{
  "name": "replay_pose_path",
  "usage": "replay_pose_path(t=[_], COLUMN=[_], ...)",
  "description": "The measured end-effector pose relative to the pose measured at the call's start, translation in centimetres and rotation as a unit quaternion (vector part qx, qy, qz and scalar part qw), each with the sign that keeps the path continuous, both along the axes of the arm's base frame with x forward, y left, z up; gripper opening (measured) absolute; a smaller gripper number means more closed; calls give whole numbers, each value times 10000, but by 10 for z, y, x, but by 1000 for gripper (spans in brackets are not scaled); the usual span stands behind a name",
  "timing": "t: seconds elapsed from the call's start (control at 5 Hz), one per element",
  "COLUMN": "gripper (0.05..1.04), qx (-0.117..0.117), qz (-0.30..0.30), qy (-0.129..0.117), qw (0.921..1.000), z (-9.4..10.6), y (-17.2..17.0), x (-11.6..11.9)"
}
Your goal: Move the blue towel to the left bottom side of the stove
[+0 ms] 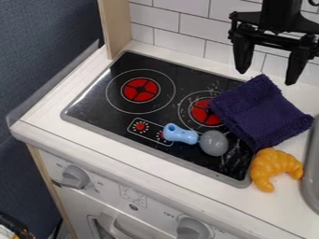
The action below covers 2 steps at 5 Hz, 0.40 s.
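Observation:
My gripper (269, 74) hangs at the upper right with its two fingers spread wide and nothing between them. Just beneath it lies the dark blue towel (259, 112), folded and rumpled. The towel covers part of the right burner and the stove's right edge, and extends onto the white counter. The black stove top (93, 105) has two red burners; its lower left portion is bare.
A blue-handled utensil with a grey round head (213, 143) lies on the stove's lower middle. An orange croissant (274, 167) touches the towel's lower edge. The grey sink rim (309, 172) is at the right, and a wooden post (114, 28) stands at the upper left.

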<state>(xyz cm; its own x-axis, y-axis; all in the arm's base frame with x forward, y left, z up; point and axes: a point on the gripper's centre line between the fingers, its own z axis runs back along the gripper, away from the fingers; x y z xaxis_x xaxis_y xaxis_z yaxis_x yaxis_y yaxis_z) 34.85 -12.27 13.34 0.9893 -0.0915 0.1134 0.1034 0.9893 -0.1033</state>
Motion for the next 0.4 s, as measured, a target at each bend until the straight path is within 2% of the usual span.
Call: replay_pose_path(t=[0.4], gripper=[1001], qx=[136], qz=[285], qy=[477], qw=[9984], z=[-35], y=[8], x=[6])
